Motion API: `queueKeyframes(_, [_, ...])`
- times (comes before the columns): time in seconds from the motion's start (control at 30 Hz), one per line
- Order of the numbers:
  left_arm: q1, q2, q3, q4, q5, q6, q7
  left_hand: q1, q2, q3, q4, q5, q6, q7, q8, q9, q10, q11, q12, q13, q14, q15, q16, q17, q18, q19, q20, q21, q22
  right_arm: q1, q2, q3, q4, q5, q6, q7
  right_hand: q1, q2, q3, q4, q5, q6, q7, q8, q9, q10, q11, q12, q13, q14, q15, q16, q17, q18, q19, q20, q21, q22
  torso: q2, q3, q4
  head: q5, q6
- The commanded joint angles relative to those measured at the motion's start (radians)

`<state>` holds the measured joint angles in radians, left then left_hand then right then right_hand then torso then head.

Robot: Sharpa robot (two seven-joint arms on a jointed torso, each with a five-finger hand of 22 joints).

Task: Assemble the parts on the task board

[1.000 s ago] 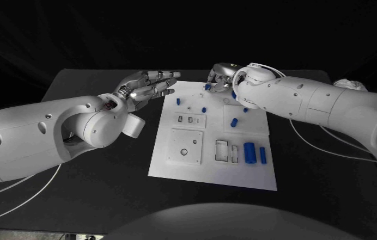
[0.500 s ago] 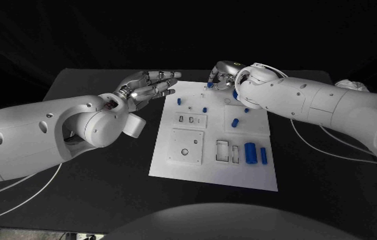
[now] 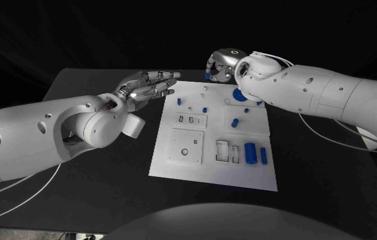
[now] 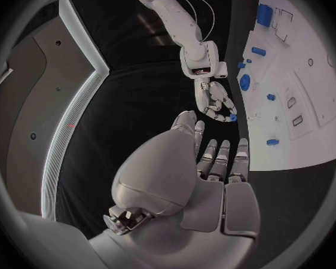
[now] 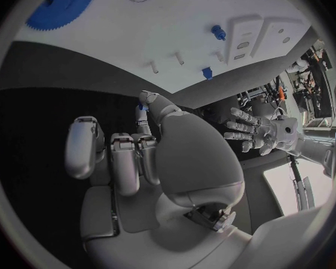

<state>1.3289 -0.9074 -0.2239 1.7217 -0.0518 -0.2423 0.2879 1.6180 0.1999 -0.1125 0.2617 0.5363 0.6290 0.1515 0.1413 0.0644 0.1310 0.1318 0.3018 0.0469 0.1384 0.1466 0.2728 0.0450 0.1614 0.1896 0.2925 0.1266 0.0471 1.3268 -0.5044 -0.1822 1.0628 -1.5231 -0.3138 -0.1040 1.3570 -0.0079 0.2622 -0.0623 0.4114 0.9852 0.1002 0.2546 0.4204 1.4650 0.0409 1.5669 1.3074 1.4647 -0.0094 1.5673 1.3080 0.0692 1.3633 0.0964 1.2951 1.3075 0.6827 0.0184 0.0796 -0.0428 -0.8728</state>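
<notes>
The flat white rectangular task board [image 3: 212,158] lies in the middle of the black tabletop [image 3: 94,87] and serves as the landmark here. The right hand [image 3: 218,70], silver and many-fingered, hangs above the board's far edge, lifted off it, with a small blue part [image 3: 210,76] pinched at its fingertips; the left wrist view shows the same blue piece [image 4: 232,118] held in those fingers, and the right wrist view shows a bit of blue [image 5: 141,108] between the thumb and a finger. The left hand [image 3: 149,85] floats just off the board's far left corner, released, fingers straight and apart, holding nothing.

On the board itself, a blue toothed gear [image 3: 238,94] sits near the far right corner, partly behind the right arm. A small blue peg [image 3: 178,100] stands near the far left edge, with another little blue peg [image 3: 204,110] toward the middle. A short blue cylinder [image 3: 234,122] lies at the centre right. Nearer the robot on the right side, a thick blue cylinder [image 3: 250,152] and a thinner blue bar [image 3: 262,154] lie side by side, just beside two rectangular recesses [image 3: 227,152]. A raised white square plate with a round hole [image 3: 186,146] occupies the left side.
</notes>
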Motion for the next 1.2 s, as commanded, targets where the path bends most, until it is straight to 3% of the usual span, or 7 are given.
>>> queueKeyframes(0.03, [0.001, 0.004, 0.001, 0.002, -0.007, 0.007, 0.004, 0.011, 0.002, 0.008, 0.000, 0.003, 0.005, 0.003, 0.006, 0.001, -0.001, 0.005, 0.006, 0.001, 0.004, -0.001, 0.003, 0.001, -0.012, 0.005, 0.000, 0.006, 0.000, 0.001, 0.005, -0.001, 0.012, -0.159, 0.087, -0.026, 0.004, -0.011, 0.000, -0.006, -0.009, 0.005, -0.002, 0.058, 0.193, 0.106, -0.008, 0.004, 0.263, 0.106, -0.008, 0.003, 0.263, 0.002, 0.002, -0.001, 0.001, 0.170, 0.001, 0.0026, 0.0029, 0.002, 0.000])
queueKeyframes(0.13, [0.001, 0.006, 0.001, 0.002, -0.007, 0.008, 0.002, 0.011, 0.002, 0.008, 0.000, 0.003, 0.005, 0.003, 0.006, 0.001, -0.001, 0.005, 0.006, 0.001, 0.004, -0.001, 0.003, 0.001, -0.012, 0.005, 0.000, 0.006, 0.000, -0.001, 0.016, -0.003, 0.014, -0.238, 0.122, -0.037, 0.005, -0.013, 0.001, -0.009, -0.017, 0.004, -0.004, 0.056, 0.194, 0.106, -0.011, 0.004, 0.263, 0.106, -0.010, 0.003, 0.263, 0.002, 0.002, -0.002, 0.000, 0.170, 0.001, 0.0025, 0.0003, 0.004, 0.000])
queueKeyframes(0.37, [0.001, 0.011, 0.001, -0.002, -0.010, 0.011, 0.002, 0.011, 0.002, 0.009, 0.001, 0.003, 0.004, 0.005, 0.006, 0.001, -0.001, 0.006, 0.007, 0.001, 0.005, 0.000, 0.005, 0.001, -0.012, 0.006, 0.000, 0.007, 0.000, -0.007, 0.034, -0.008, 0.014, -0.381, 0.155, -0.080, 0.002, -0.017, -0.001, -0.010, -0.026, 0.010, -0.009, 0.054, 0.195, 0.106, -0.012, 0.004, 0.263, 0.106, -0.015, 0.003, 0.263, -0.001, 0.010, -0.005, 0.010, 0.174, 0.002, 0.0031, 0.0019, 0.003, 0.000])
queueKeyframes(0.57, [0.000, 0.020, 0.001, -0.014, -0.012, 0.018, -0.001, 0.011, 0.002, 0.010, 0.002, 0.004, 0.003, 0.005, 0.006, 0.001, -0.001, 0.007, 0.007, 0.001, 0.005, 0.000, 0.005, 0.001, -0.013, 0.006, 0.000, 0.007, 0.000, -0.010, 0.034, -0.009, 0.017, -0.430, 0.126, -0.118, 0.000, -0.019, -0.001, -0.010, -0.028, 0.014, -0.011, 0.054, 0.196, 0.106, -0.013, 0.004, 0.263, 0.106, -0.016, 0.003, 0.263, -0.002, 0.014, -0.007, 0.015, 0.175, 0.003, 0.0015, 0.0007, 0.005, 0.000])
queueKeyframes(0.87, [-0.001, 0.019, 0.000, -0.019, -0.013, 0.018, 0.001, 0.011, 0.002, 0.010, 0.002, 0.004, 0.002, 0.006, 0.006, 0.001, -0.001, 0.008, 0.007, 0.001, 0.005, 0.001, 0.005, 0.001, -0.013, 0.006, 0.001, 0.007, 0.000, -0.010, 0.025, -0.009, 0.025, -0.530, 0.066, -0.162, 0.002, -0.025, 0.002, -0.017, -0.023, 0.018, -0.012, 0.050, 0.196, 0.106, -0.017, 0.004, 0.263, 0.106, -0.019, 0.003, 0.263, -0.003, 0.017, -0.010, 0.019, 0.177, 0.002, 0.0027, -0.0002, 0.009, 0.000])
queueKeyframes(1.2, [-0.001, 0.021, 0.000, -0.019, -0.013, 0.020, -0.001, 0.011, 0.002, 0.012, 0.003, 0.004, 0.002, 0.007, 0.006, 0.001, -0.001, 0.009, 0.009, 0.001, 0.005, 0.002, 0.006, 0.001, -0.014, 0.007, 0.001, 0.007, 0.000, -0.011, 0.025, -0.012, 0.037, -0.629, 0.075, -0.144, 0.007, -0.031, 0.010, -0.028, -0.026, 0.013, -0.016, 0.038, 0.192, 0.106, -0.022, 0.004, 0.263, 0.106, -0.026, 0.003, 0.263, -0.004, 0.021, -0.016, 0.023, 0.178, 0.002, 0.0010, -0.0017, 0.002, 0.000])
